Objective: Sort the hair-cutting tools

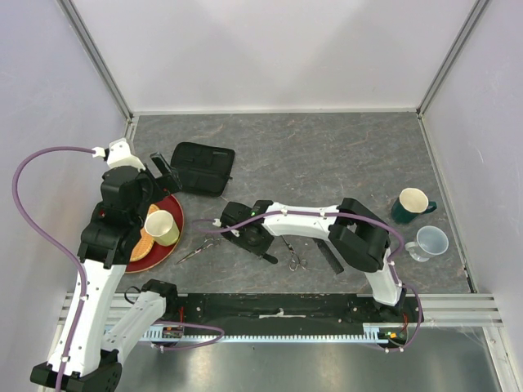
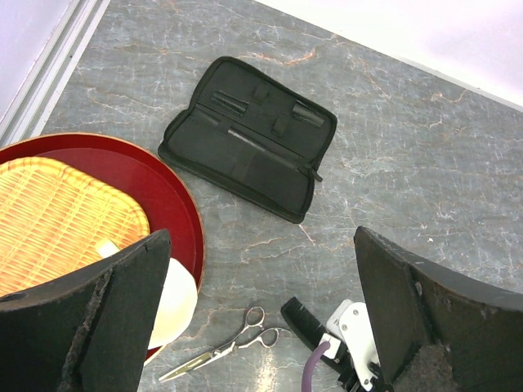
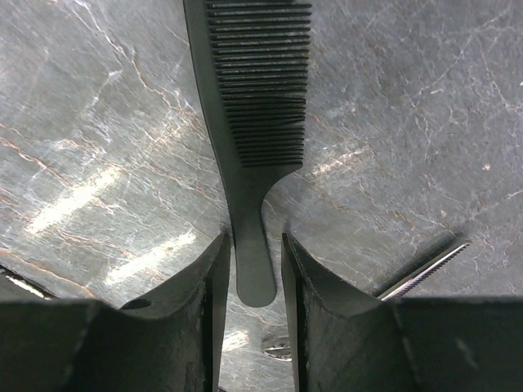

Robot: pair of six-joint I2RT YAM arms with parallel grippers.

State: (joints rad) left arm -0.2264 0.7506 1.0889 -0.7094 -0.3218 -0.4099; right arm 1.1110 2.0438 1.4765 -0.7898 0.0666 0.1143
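A black comb with a tapered handle lies flat on the grey table. My right gripper is open just a little, its fingers on either side of the handle's end with small gaps. In the top view this gripper hides most of the comb, whose toothed end shows in the left wrist view. One pair of silver scissors lies by the tray. A second pair lies under the right arm. A straight black comb lies beside that arm. My left gripper is wide open and empty above the table.
An open black case lies at the back left. A red tray holds a woven mat and a pale yellow cup. A green mug and a clear cup stand at the right.
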